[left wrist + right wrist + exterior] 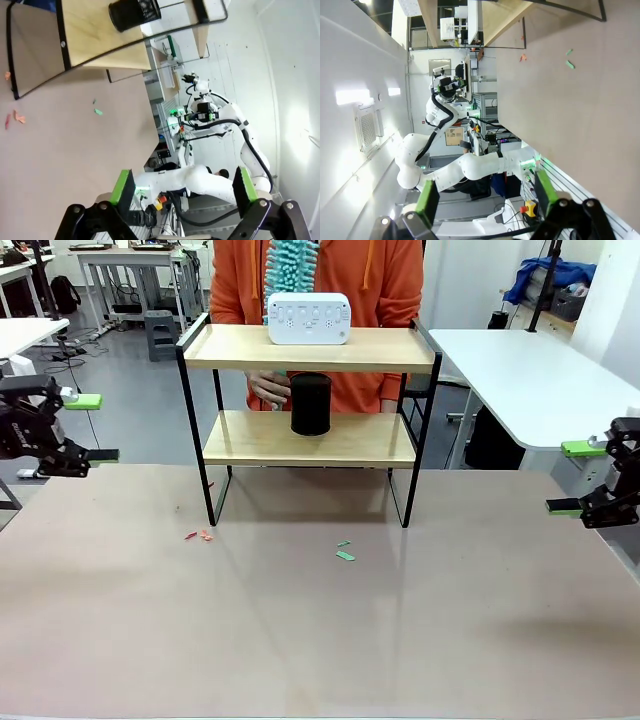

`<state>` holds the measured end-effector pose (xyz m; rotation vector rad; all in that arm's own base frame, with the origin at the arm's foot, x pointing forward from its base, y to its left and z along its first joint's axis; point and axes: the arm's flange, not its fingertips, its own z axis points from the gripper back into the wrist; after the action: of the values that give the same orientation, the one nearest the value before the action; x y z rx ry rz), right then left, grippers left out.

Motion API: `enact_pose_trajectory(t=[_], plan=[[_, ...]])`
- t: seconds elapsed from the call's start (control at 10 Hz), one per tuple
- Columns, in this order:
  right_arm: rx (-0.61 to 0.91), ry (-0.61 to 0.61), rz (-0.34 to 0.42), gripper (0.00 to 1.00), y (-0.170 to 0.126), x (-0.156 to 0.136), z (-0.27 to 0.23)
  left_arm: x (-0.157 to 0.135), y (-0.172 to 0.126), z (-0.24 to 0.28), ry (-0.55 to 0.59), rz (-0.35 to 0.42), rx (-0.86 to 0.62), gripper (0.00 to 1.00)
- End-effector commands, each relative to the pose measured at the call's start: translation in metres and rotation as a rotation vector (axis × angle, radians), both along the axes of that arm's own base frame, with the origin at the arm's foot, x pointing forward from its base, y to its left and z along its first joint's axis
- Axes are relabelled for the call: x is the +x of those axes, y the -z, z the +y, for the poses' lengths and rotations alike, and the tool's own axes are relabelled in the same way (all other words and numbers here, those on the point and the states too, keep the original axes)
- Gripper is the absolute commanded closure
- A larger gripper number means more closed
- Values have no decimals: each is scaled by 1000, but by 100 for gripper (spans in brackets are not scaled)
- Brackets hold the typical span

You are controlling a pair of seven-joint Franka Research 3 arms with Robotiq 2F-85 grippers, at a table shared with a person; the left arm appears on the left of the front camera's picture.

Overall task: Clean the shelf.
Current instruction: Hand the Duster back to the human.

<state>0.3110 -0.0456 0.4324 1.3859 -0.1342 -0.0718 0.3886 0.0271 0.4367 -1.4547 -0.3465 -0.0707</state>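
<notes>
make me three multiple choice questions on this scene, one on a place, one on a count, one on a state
1. Where does the black mesh cylinder stand?
A. on the top board
B. on the lower board of the wooden two-tier shelf
C. on the brown tabletop

2. How many wooden boards does the shelf have?
A. one
B. two
C. four

3. How are the robot's hands?
A. both open and holding nothing
B. both closed on scraps
C. left hand gripping the shelf

Answers:
1 B, the cylinder sits on the lower board, beneath the white device.
2 B, an upper and a lower board sit in the black frame.
3 A, the left hand and right hand each show green pads wide apart with nothing between.
</notes>
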Motion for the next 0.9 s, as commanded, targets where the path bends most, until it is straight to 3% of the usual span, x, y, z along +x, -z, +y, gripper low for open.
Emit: enact_pose_trajectory(t=[0.0,0.8], plan=[[-13,-10,0,0,-1,0,-2,-1,-5,-5,-23,5,-13,0],[-13,-10,0,0,-1,0,-2,-1,-5,-5,-23,5,-13,0]])
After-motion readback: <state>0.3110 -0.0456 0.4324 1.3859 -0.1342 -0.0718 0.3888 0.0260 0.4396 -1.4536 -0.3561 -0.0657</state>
